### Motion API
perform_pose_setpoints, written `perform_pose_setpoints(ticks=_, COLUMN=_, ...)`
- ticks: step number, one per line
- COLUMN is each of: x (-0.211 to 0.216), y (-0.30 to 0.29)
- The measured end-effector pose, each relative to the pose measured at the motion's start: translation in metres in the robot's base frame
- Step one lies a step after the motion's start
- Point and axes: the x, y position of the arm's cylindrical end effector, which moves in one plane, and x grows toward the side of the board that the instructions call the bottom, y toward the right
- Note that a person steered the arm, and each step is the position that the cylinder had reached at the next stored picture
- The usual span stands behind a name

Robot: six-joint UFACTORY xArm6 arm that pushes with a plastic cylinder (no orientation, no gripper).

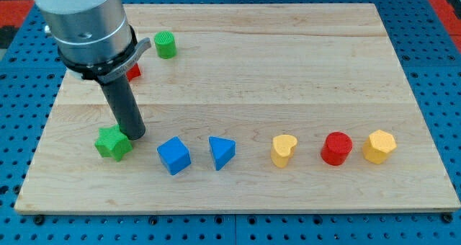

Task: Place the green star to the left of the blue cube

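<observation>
The green star lies on the wooden board at the lower left, left of the blue cube with a gap between them. My tip rests just right of the star's upper edge, touching or nearly touching it, between the star and the cube. The arm's grey body rises from the tip toward the view's upper left.
A blue triangle, a yellow heart, a red cylinder and a yellow hexagon stand in a row right of the cube. A green cylinder is at the top left. A red block is mostly hidden behind the arm.
</observation>
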Motion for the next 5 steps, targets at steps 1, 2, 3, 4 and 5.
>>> perform_pose_setpoints(ticks=1, x=-0.033, y=-0.001)
perform_pose_setpoints(ticks=2, x=-0.022, y=-0.026)
perform_pose_setpoints(ticks=3, x=-0.006, y=-0.030)
perform_pose_setpoints(ticks=4, x=0.011, y=-0.030)
perform_pose_setpoints(ticks=5, x=-0.022, y=-0.014)
